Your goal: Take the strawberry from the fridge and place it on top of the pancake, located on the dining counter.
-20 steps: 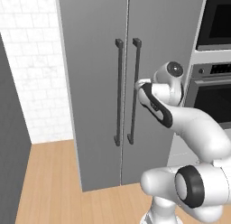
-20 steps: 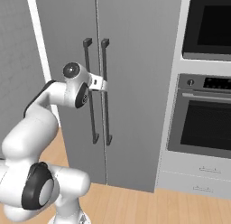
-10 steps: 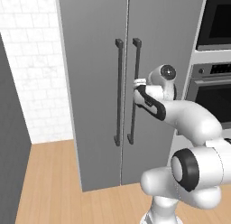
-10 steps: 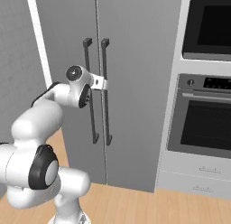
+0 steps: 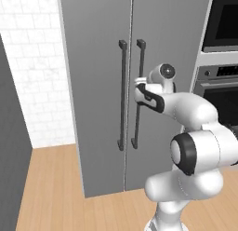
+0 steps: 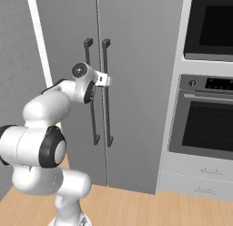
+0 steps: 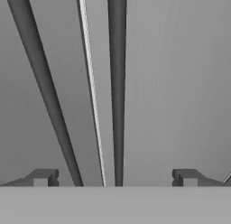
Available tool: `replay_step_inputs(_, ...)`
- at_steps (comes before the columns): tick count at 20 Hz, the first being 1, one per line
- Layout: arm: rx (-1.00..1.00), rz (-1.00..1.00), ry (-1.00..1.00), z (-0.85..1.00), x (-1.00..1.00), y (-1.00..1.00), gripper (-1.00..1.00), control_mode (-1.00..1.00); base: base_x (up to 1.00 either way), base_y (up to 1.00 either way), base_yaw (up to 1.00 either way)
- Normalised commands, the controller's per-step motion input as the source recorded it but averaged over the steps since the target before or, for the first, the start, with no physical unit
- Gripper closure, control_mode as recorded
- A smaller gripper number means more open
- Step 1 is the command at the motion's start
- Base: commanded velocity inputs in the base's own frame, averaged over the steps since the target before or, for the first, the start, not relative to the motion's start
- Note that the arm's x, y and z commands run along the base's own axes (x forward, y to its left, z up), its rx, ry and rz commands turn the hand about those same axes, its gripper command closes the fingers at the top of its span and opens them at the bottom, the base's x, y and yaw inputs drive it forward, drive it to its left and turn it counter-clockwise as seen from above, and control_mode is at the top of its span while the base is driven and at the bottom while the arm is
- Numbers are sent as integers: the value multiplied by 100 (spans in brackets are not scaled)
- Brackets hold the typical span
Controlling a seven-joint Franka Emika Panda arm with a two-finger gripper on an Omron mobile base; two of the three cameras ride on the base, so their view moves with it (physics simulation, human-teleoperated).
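Note:
The fridge [image 5: 93, 85] is a tall grey cabinet whose two doors are closed, so the strawberry is hidden. The pancake and the dining counter are out of view. Two long dark bar handles run down beside the door seam. My gripper [image 5: 138, 86] is still short of the right door's handle [image 5: 139, 118], at about a third of the way down it. In the right base view the gripper [image 6: 108, 79] only overlaps that same handle [image 6: 107, 111]. In the hand view the gripper [image 7: 115, 178] is open, and the right handle [image 7: 117, 83] runs upright between the fingertips [image 7: 43, 177].
A black built-in oven [image 6: 209, 115] sits in the pale cabinet right of the fridge, with drawers [image 6: 202, 179] below. A white tiled wall [image 5: 32, 62] and a dark grey panel [image 5: 9, 155] stand to the left. The floor [image 5: 56, 188] is light wood.
The arm has stretched forward and brought the hand closer to the right door's handle. The jaws have stayed open and the doors have stayed closed.

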Motion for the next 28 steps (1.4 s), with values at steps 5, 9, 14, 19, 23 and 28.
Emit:
replay_step_inputs(5,0,0,0,-3,56,0,-100,-100,0,0,0)
replay_step_inputs(9,1,0,0,-1,58,-9,-100,-100,0,0,0)
replay_step_inputs(14,2,0,-1,-3,52,-22,-100,-100,0,0,0)
replay_step_inputs(19,3,0,-5,-8,56,-21,-100,-100,0,0,0)
replay_step_inputs(23,1,0,-1,-17,63,-1,-100,-100,0,0,0)
replay_step_inputs(28,0,0,0,-12,67,0,-100,-100,0,0,0)
